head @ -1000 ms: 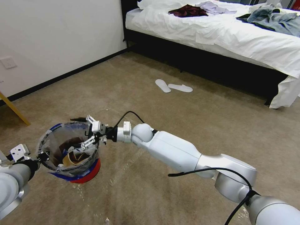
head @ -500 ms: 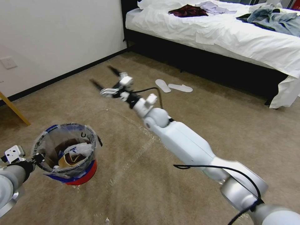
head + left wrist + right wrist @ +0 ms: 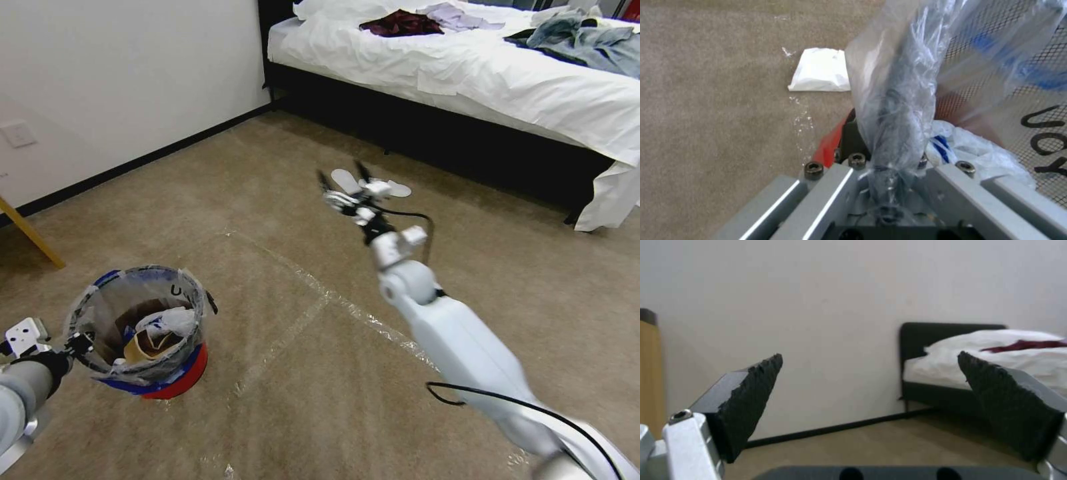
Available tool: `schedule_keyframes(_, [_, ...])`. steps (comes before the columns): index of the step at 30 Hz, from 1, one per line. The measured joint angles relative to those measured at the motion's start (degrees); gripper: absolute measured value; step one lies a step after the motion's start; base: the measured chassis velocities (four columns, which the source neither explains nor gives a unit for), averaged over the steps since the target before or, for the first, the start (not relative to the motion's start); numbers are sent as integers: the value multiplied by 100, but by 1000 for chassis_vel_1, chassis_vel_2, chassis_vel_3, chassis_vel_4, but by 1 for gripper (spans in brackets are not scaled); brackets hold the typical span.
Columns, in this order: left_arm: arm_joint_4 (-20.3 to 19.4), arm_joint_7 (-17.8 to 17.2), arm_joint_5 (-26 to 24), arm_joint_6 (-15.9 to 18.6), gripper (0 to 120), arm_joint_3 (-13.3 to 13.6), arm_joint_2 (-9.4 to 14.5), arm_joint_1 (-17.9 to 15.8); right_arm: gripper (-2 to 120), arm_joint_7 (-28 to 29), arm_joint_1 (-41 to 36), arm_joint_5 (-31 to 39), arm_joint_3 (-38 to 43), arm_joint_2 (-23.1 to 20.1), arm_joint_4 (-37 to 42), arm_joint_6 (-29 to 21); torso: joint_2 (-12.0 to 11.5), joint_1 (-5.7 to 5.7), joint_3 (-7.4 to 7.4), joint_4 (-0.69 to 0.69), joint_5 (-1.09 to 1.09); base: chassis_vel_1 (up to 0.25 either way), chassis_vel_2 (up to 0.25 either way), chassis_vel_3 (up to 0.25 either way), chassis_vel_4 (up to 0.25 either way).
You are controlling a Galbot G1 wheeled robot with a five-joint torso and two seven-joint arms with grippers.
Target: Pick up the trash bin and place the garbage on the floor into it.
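The trash bin (image 3: 107, 297) is a small red bucket with a blue band and a clear plastic liner, low at the left. My left gripper (image 3: 80, 343) is shut on its near rim, with the liner (image 3: 907, 66) bunched around the fingers. Inside the bin lies garbage: a white tissue (image 3: 170, 320) and brown paper (image 3: 150, 343). One more white tissue (image 3: 820, 70) lies on the carpeted floor (image 3: 280, 393) beside the bin. My right gripper (image 3: 343, 181) is stretched far forward above the carpet. It is open and holds nothing, its fingers (image 3: 751, 396) wide apart.
A bed (image 3: 467, 73) with white sheets and clothes fills the far right. Two white slippers (image 3: 370, 185) lie just beyond the right gripper. A white wall (image 3: 120, 80) runs along the left, with a wooden leg (image 3: 30, 233) near it. Clear tape lines (image 3: 313, 303) cross the carpet.
My right arm has swung from the bin's rim up and away to the right, gripper open. A white tissue now lies on top in the bin. The bin has shifted slightly left.
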Motion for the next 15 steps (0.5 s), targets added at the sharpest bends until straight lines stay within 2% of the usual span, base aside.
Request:
schedule_keyframes(1, [0,0,0,0,1,0,0,0,100,0,0,0,0,0,0,0,0,0,0,0,0,0,0,0,0])
schedule_keyframes(3, [-25,-58,-69,2,1,-75,-11,-2,100,117,-556,-161,359,-108,391,-29,0,0,0,1,1,0,0,0,0])
schedule_keyframes(6, [-36,-78,-82,3,1,-87,-16,-1,100,126,-791,-209,493,-134,513,-34,0,0,0,1,1,0,0,0,0])
schedule_keyframes(7, [-63,-113,-97,29,1,-92,-47,18,100,126,-1211,-303,770,-152,713,-34,0,0,0,-1,2,0,0,0,0])
schedule_keyframes(11, [-112,-209,-158,62,1,-132,-83,66,100,46,-1837,-439,1269,-149,1035,-34,0,0,0,1,0,0,0,0,0])
schedule_keyframes(15, [-143,-296,-244,69,1,-179,-82,76,100,-11,-2127,-489,1471,-130,1180,-27,0,0,0,1,0,0,0,0,0])
